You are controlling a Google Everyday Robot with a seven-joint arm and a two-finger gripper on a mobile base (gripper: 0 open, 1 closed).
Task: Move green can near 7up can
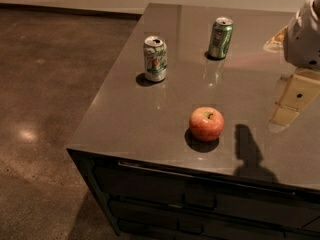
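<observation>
Jaws at right edge over counter (150, 119), openness cannot tell, green can (220, 32) apart from 7up can (155, 59)

My one camera looks down at an angle, fairly close, over the counter's (150, 126) near-left corner; my gripper (305, 36) shows at the right edge.

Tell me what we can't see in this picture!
All in the camera view:
Tool: white part over the table, right side; the rest is cut off by the right edge.
Green can, 7up can: far sides face away; lettering too small.
Apple: underside hidden by itself.
</observation>
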